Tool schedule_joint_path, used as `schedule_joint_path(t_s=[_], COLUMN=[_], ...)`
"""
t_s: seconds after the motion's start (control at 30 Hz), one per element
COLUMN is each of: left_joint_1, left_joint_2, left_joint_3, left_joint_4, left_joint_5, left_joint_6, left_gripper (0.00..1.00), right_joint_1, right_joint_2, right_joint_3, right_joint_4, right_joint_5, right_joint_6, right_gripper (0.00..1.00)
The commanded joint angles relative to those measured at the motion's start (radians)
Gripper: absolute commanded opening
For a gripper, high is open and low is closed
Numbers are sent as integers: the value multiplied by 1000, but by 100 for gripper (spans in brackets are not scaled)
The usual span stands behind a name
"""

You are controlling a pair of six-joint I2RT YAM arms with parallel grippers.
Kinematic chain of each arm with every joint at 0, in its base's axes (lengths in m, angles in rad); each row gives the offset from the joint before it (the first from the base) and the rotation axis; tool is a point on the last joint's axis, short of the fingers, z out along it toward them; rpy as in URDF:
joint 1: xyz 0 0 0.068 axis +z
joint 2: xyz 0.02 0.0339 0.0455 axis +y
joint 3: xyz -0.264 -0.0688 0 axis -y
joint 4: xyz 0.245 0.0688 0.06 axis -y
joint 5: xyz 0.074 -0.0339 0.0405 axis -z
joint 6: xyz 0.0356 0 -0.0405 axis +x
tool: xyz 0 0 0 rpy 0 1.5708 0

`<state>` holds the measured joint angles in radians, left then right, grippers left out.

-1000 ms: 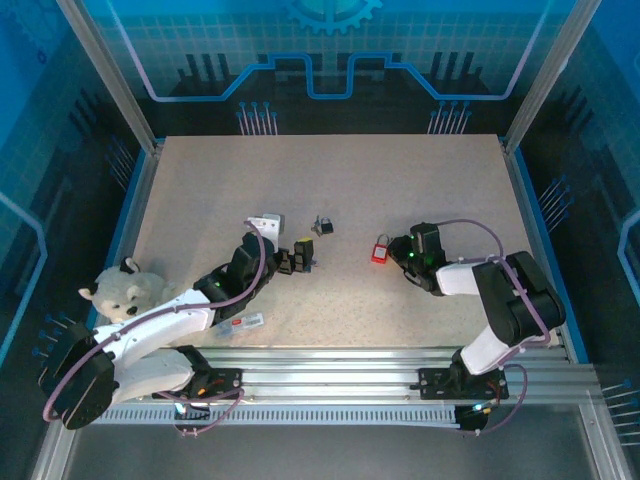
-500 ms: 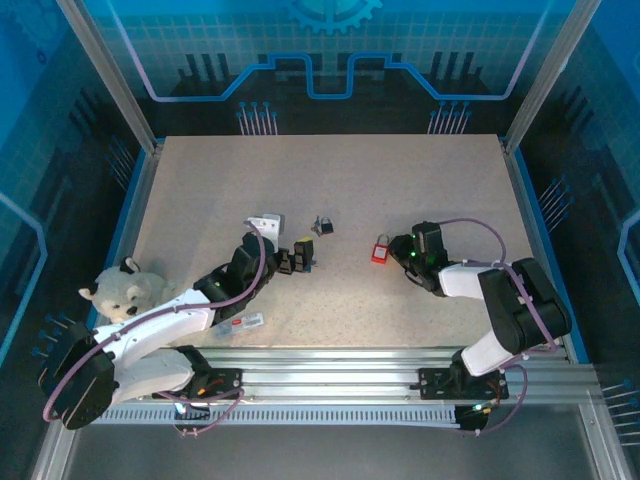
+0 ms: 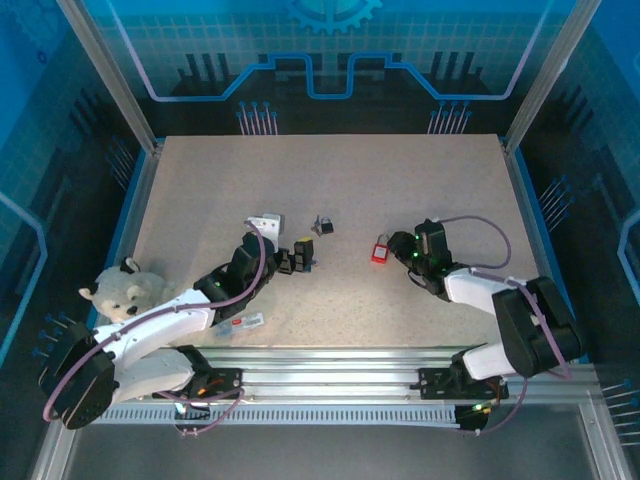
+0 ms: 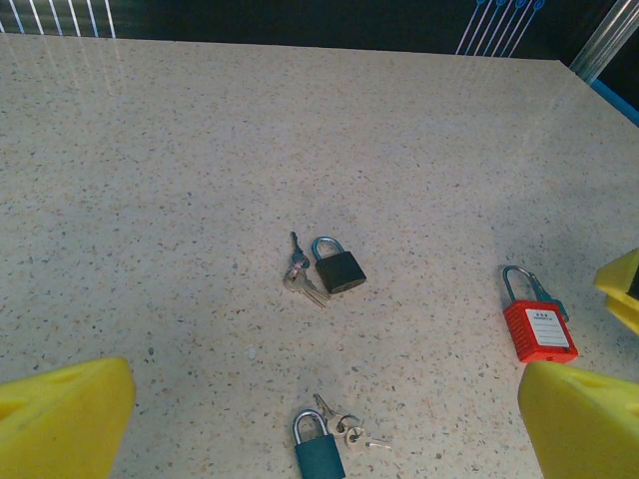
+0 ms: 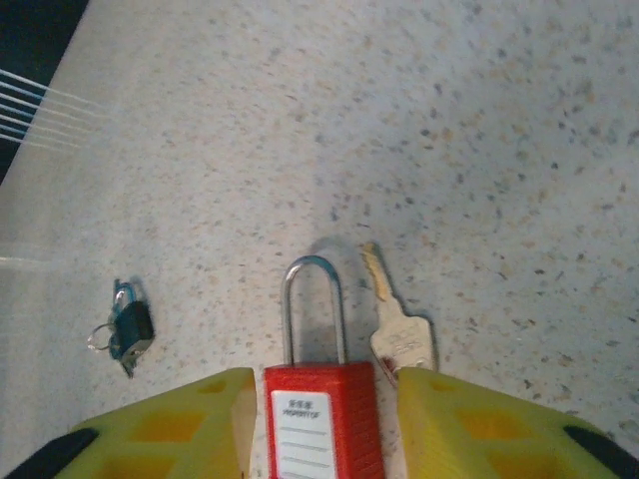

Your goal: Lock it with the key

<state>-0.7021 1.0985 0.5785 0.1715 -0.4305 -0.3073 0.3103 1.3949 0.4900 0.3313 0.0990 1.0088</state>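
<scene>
Swung outward toward the right edge of the table (image 3: 350, 170) since a second ago is the right arm's elbow, and the right gripper (image 5: 324, 384) is spread wider than before. Its yellow fingers (image 5: 469, 429) are held above the table, just right of the red padlock (image 5: 321, 424), which lies flat right of centre; nothing is gripped. The left gripper (image 4: 319, 414) is held fully spread and empty. A plush bear (image 3: 125, 293) is seen from above at the left edge. From the left wrist a black padlock (image 4: 337, 267) and a teal padlock (image 4: 318, 457) are made out, each with keys. A silver key (image 5: 399, 334), too small to tell from above, is shown by the right wrist just beside the red shackle. The padlock's white label is printed too small to be read.
</scene>
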Motion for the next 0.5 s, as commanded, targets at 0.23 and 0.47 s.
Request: schedule_joint_path(t_s=[0.23,0.47], left_joint_1=[11,13], left_joint_2=[-10,-11], left_joint_3=[-1,-1], left_joint_4=[19,15], left_joint_5=[-14,-28], left_joint_6=[11,13], left_gripper=[99,99], right_joint_1=[23,45], right_joint_2=[-191,-304], right_joint_3=[48,125], right_joint_4=[-191,-300], right_joint_5=[121,146], right_joint_6=[-186,-366], right_gripper=[75,100])
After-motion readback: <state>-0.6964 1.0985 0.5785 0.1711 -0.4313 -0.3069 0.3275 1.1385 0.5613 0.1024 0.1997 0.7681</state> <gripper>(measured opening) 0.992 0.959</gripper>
